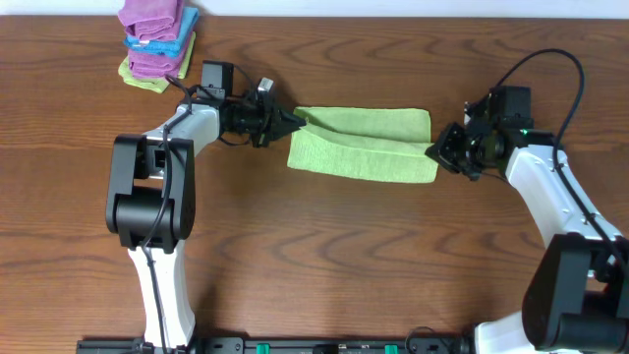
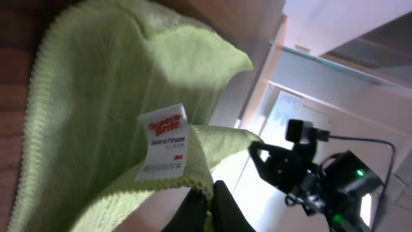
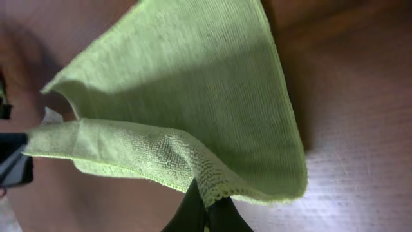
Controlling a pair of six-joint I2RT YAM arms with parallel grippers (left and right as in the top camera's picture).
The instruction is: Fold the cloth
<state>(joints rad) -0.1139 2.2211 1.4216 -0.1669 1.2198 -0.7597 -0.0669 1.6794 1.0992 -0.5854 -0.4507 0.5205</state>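
A light green cloth (image 1: 362, 144) lies stretched between my two grippers in the middle of the table, partly doubled over along its length. My left gripper (image 1: 295, 120) is shut on the cloth's left corner; the left wrist view shows the hem pinched between the black fingers (image 2: 207, 205) and a white label (image 2: 163, 143) on the cloth (image 2: 96, 96). My right gripper (image 1: 434, 149) is shut on the cloth's right corner; the right wrist view shows the hem pinched in the fingers (image 3: 207, 209), with the cloth (image 3: 187, 84) lifted and draping down to the table.
A stack of folded cloths, pink on blue on green (image 1: 155, 39), sits at the back left corner of the brown wooden table (image 1: 324, 256).
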